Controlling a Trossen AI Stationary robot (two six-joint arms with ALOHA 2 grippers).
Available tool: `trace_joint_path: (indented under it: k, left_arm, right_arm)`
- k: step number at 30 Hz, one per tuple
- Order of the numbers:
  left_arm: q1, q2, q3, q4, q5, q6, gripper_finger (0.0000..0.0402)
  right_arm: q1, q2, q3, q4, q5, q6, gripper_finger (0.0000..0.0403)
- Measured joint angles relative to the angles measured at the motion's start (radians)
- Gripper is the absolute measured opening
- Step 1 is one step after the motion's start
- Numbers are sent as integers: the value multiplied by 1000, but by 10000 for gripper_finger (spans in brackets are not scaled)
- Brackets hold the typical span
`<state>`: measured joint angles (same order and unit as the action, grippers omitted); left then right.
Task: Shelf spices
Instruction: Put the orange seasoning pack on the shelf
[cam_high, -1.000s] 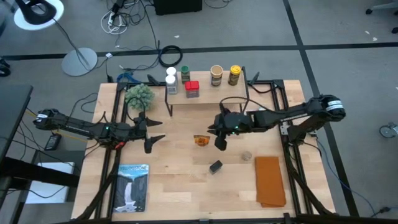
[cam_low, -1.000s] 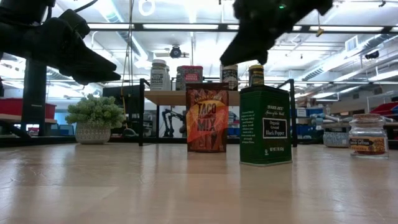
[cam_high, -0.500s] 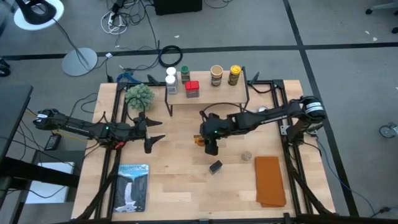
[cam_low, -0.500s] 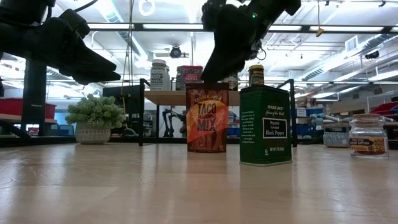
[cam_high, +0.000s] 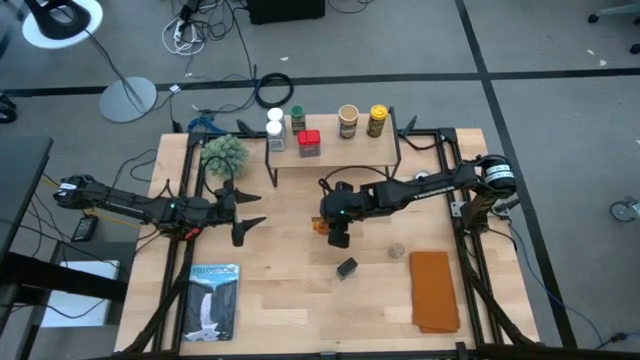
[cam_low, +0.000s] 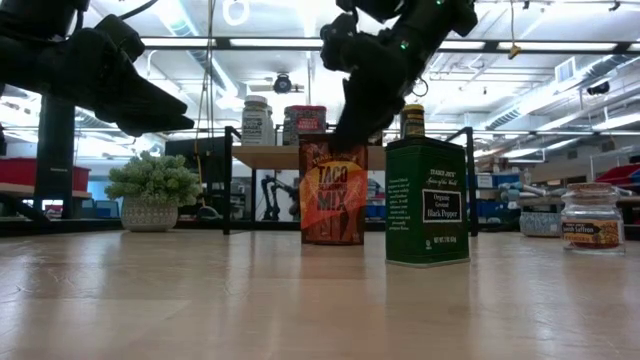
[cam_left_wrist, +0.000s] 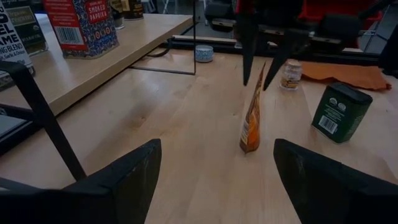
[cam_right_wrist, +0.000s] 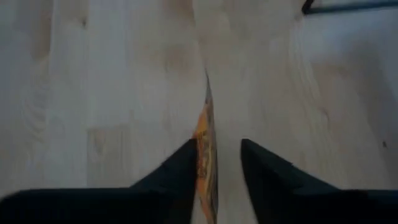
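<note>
The right tool (cam_high: 339, 232) is now standing straight over the orange taco-mix packet (cam_left_wrist: 252, 118), having swung in from the right since a second ago, and its two fingers (cam_left_wrist: 246, 56) are straddling the packet's top edge, partly open and not yet pinching it, so a grasp looks imminent. The packet is standing upright on the desk (cam_high: 290, 290) just in front of the shelf (cam_high: 335, 152), near the dark green pepper tin (cam_low: 427, 202) and the small glass jar (cam_low: 592, 217). The shelf is already carrying six spices, while the left tool (cam_high: 243, 211) is waiting wide open and empty.
</note>
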<state>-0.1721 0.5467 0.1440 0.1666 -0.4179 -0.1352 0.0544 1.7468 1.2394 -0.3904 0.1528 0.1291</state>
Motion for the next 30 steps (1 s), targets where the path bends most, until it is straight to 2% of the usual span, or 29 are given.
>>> trace_joint_path:
  k: [4,6,11,16,21,30]
  left_arm:
    - [0,0,0,0,0,0,317]
    - [0,0,0,0,0,0,317]
    - [0,0,0,0,0,0,317]
    - [0,0,0,-1,0,0,317]
    - [0,0,0,-1,0,0,317]
    - [0,0,0,-2,3,0,317]
  right_arm:
    - [0,0,-1,-30,-13,-9,27]
    - [0,-3,-1,-47,-15,-18,10]
    - [0,-30,30,-88,-17,-10,3]
    - [-2,-74,127,-209,-14,-33,2]
    - [-24,-140,218,-355,34,-63,1]
    - [-173,-406,181,-431,36,-143,1]
